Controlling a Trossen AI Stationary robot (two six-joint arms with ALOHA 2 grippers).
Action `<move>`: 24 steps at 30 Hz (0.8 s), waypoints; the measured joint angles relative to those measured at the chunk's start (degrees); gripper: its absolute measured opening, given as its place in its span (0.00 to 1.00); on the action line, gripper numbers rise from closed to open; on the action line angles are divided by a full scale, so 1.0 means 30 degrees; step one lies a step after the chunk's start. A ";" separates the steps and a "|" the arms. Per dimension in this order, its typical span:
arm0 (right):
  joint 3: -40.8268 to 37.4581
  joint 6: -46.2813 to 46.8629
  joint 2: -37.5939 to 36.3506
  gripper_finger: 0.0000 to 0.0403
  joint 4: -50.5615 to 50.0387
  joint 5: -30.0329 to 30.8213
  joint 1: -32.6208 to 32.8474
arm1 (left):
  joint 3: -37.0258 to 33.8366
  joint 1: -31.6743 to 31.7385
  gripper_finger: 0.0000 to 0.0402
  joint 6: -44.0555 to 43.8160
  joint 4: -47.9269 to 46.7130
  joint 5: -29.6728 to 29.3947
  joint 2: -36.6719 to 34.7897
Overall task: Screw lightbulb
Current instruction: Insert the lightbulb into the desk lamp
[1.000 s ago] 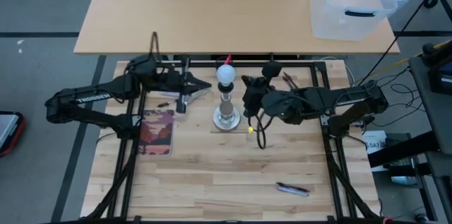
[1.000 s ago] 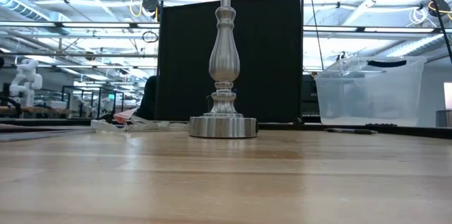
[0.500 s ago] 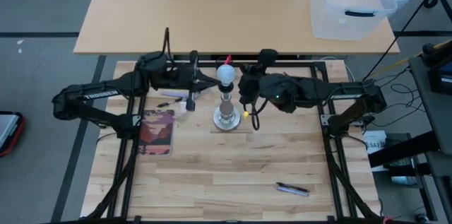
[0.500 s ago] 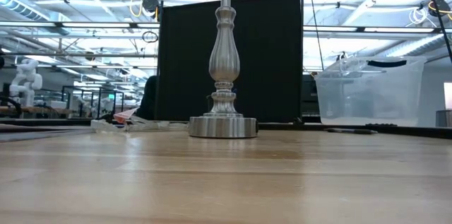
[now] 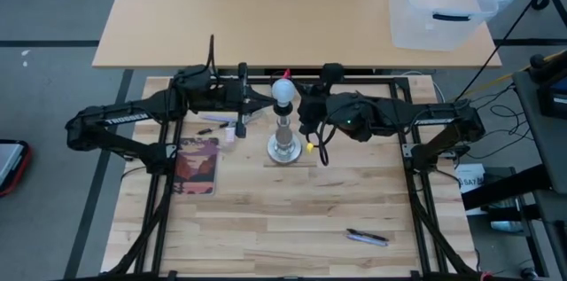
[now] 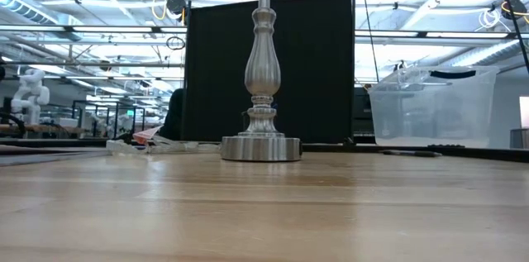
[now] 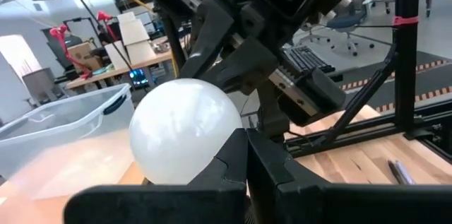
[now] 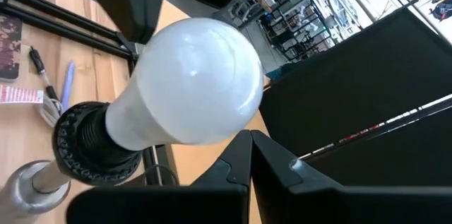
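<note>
The frosted white lightbulb (image 5: 283, 92) sits with its narrow base in the black socket (image 8: 88, 146) on top of the silvery stand (image 6: 262, 72), whose round foot (image 5: 282, 150) rests on the wooden table. The low view cuts the bulb off above the socket. My left gripper (image 5: 254, 104) is shut at the bulb's left side, with the bulb (image 7: 185, 139) right before its fingertips. My right gripper (image 5: 306, 111) is shut at the bulb's right side, just beside the globe (image 8: 198, 83). My left gripper's shut fingertips (image 7: 236, 155) stand level against the edge of the globe, coming from the table's left; I cannot tell whether they touch it. My right gripper's shut fingertips (image 8: 240, 155) stand level just beside the globe, coming from the table's right; I cannot tell whether they touch it.
A clear plastic bin (image 5: 443, 2) stands on the far table. A booklet (image 5: 197, 164) lies left of the stand and small pens (image 5: 217, 126) lie near it. Another pen (image 5: 366, 237) lies at the near right. Black frame rails (image 5: 416, 192) border the work area.
My left gripper has gone toward the far edge, closing in on the bulb from the left. My right gripper has gone toward the far edge and left, up to the bulb's right side. The bulb and stand have kept still.
</note>
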 joint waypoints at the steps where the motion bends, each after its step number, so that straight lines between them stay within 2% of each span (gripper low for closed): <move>1: 0.0000 0.0005 0.0000 0.00 -0.0063 0.0003 0.0054 | 0.0000 0.0055 0.00 0.0000 -0.0059 0.0000 -0.0001; 16: 0.0000 0.0643 0.0000 0.00 -0.1553 -0.0021 0.0973 | -0.0007 0.0355 0.00 -0.0007 -0.0808 -0.0140 -0.0007; 24: 0.0000 0.1126 0.0007 0.00 -0.2331 0.0069 0.0067 | -0.0015 0.0224 0.00 -0.0066 -0.0793 0.0080 0.0000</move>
